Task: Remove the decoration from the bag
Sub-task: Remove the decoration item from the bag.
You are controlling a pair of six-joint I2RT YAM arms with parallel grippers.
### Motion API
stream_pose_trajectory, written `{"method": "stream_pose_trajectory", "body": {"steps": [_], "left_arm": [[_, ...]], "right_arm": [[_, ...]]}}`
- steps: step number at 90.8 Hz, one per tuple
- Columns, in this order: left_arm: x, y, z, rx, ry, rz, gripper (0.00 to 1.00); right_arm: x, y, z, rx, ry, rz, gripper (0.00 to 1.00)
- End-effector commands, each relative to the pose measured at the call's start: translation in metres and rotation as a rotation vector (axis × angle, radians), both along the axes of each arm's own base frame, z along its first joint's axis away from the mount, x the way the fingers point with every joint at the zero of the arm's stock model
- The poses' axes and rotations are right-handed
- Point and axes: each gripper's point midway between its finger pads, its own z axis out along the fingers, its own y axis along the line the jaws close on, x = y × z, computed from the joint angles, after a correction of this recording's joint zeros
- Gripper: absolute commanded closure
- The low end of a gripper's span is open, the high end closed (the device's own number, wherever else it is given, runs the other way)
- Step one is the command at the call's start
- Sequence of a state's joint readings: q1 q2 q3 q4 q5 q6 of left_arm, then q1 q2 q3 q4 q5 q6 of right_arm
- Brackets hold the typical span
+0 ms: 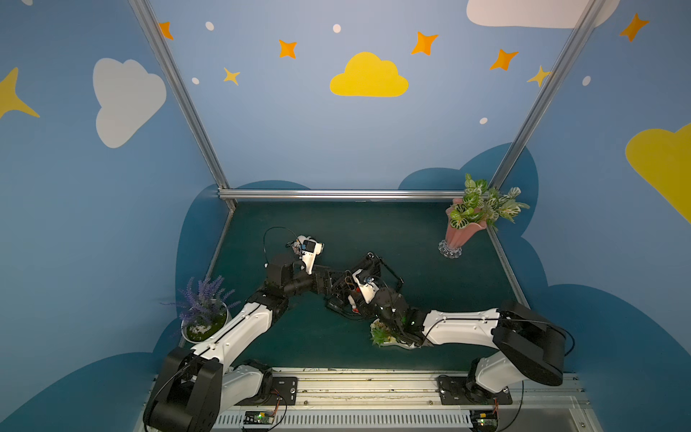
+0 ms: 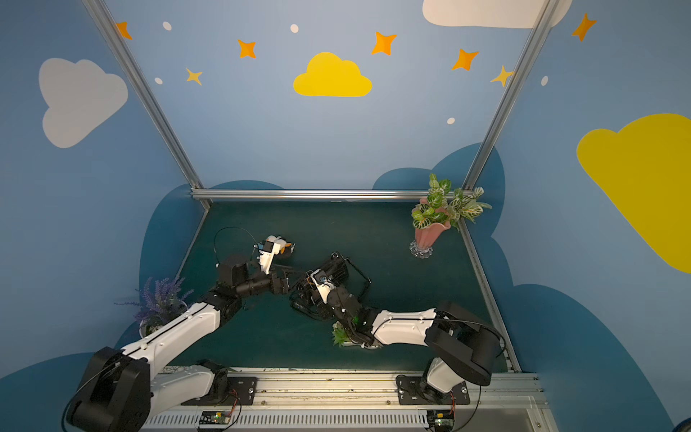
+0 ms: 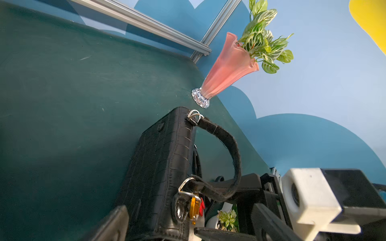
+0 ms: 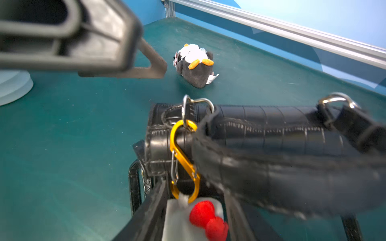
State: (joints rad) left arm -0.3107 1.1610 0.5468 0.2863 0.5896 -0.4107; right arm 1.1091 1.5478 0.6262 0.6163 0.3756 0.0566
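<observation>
Right gripper (image 4: 194,189) jaws half-open astride decoration (image 4: 181,221), grip unclear; left gripper (image 3: 188,223) wide open, straddling bag (image 3: 158,156).

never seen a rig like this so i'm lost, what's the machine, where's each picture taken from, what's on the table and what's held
A robot: left arm and right arm, each ending in a grasping tool, at a green table. Two pictures look down from one overhead camera head. Two come from wrist cameras. In the middle lies a black bag. A gold clip on one metal ring carries a white charm with a red bow. The right tool has a finger on each side of the charm; I cannot tell whether it grips. The left tool is open beside the bag, holding nothing. Also on the table: a plush toy, a pink vase, a purple potted plant, a small green plant.
</observation>
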Motion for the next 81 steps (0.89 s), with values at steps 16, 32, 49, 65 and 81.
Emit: {"method": "stream_pose_trajectory", "body": {"steps": [16,32,49,65,81], "left_arm": [[-0.001,-0.002,0.001,0.037,0.004,-0.037,0.10],[-0.003,-0.005,-0.004,0.032,0.033,-0.056,0.19],[-0.006,-0.008,-0.004,0.011,0.046,-0.077,0.27],[-0.006,-0.007,-0.004,0.016,0.047,-0.075,0.28],[-0.007,-0.007,-0.009,0.026,0.060,-0.075,0.32]], "right_arm": [[0.001,0.010,0.016,-0.013,-0.133,0.005,0.56],[0.005,0.015,0.018,-0.018,-0.167,-0.012,0.60],[0.010,0.014,0.012,-0.073,-0.203,-0.029,0.68],[0.011,0.011,0.015,-0.122,-0.250,-0.024,0.74],[0.008,0.016,0.017,-0.149,-0.279,0.009,0.69]]}}
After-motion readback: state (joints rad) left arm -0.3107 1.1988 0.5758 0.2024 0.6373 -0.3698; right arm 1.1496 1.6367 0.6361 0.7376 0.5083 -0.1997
